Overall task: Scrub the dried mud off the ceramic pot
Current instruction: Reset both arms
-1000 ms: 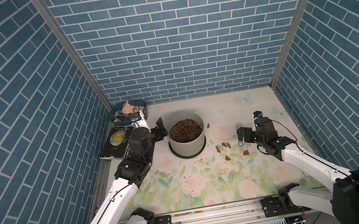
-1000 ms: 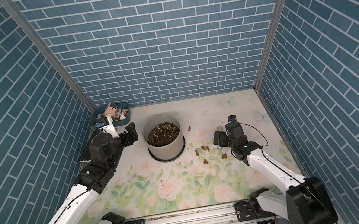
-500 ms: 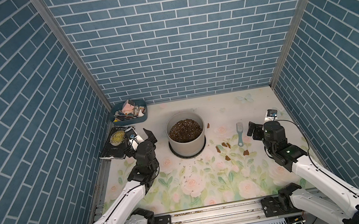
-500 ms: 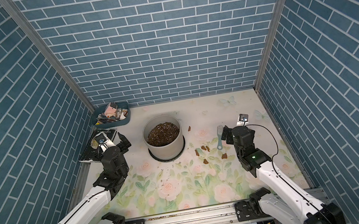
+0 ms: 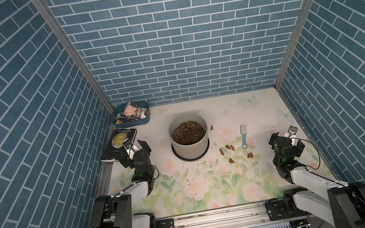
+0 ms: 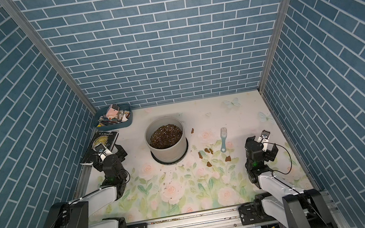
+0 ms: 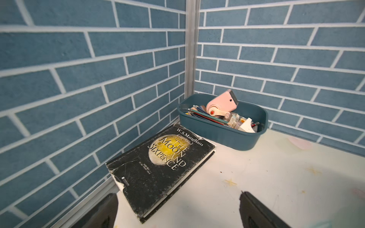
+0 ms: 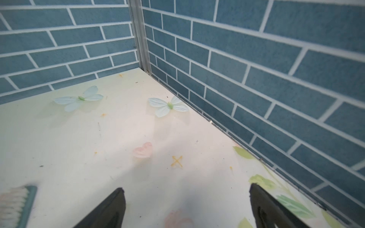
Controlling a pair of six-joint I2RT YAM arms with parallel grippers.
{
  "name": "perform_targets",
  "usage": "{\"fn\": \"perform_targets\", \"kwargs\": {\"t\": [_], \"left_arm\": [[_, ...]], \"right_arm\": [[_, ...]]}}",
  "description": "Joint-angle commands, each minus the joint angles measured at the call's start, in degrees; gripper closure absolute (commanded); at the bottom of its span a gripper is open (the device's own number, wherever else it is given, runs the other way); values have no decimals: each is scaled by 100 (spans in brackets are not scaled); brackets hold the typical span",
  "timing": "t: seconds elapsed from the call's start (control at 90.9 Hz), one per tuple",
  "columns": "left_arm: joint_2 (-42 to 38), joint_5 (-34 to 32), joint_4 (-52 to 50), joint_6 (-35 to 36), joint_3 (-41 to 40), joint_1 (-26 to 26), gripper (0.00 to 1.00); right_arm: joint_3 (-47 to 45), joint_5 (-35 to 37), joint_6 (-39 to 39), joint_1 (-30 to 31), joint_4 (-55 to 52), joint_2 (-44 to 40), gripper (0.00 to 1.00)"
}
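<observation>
Floral mat (image 5: pixel 238 115), smooth ceramic pot (image 5: pixel 190 149), perhaps flaky mud (image 5: pixel 229 147), left end effector (image 7: pixel 177 194), right end effector (image 8: pixel 187 187) wide

My left arm (image 5: pixel 136 191) and right arm (image 5: pixel 310 178) wear white shells between chunky black joints — a green light (image 5: pixel 140 174) glows on each wrist. Thin black cables (image 5: pixel 318 156) loop alongside. My left gripper (image 7: pixel 178 194) and right gripper (image 8: pixel 186 187) end in black fingers (image 8: pixel 110 209).

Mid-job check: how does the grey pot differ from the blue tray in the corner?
The ceramic pot is round, pale grey, filled with soil; the blue tray is oblong, filled with clutter. The pot stands mid-table on a black saucer; the tray sits in the far corner. Both are open-topped.
</observation>
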Motion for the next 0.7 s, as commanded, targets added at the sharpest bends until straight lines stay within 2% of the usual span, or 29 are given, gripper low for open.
{"fn": "perform_targets", "kwargs": {"t": [0.0,0.088,0.176,0.22,0.264,0.33,0.363,0.407,0.44,0.484,0.528,0.572,0.693], "left_arm": [[245,852,422,227,45,145,0],[465,1072,709,273,-23,176,0],[642,1238,1024,348,-131,176,0],[770,1247,1240,363,-189,180,0],[913,1254,1540,380,-284,172,0],[911,1339,1556,419,-306,145,0],[938,1391,1659,441,-345,145,0],[1012,1547,2006,490,-503,145,0],[1206,1524,2589,590,-670,128,0],[1090,1534,2196,571,-635,78,0],[1212,1553,2503,580,-666,122,0],[1103,1606,2224,526,-619,142,0],[1162,1400,2468,510,-679,119,0]], "right_arm": [[-16,-486,-430,-128,1603,506,1],[-33,-969,-792,-146,2825,1101,1],[201,-1345,-1129,-187,3235,1697,1],[122,-1876,-1270,-289,3824,2007,1],[217,-2331,-1387,-360,3491,2068,1],[154,-2894,-1571,-395,3807,2368,0],[101,-2960,-1604,-398,4366,2606,1],[160,-3029,-1525,-429,4009,2484,0],[148,-3136,-1561,-473,4376,2574,0],[148,-3120,-1550,-479,4102,2536,0],[162,-3121,-1544,-468,4214,2500,0],[127,-3087,-1574,-460,4228,2558,0],[135,-2920,-1532,-434,4184,2472,0]]}}
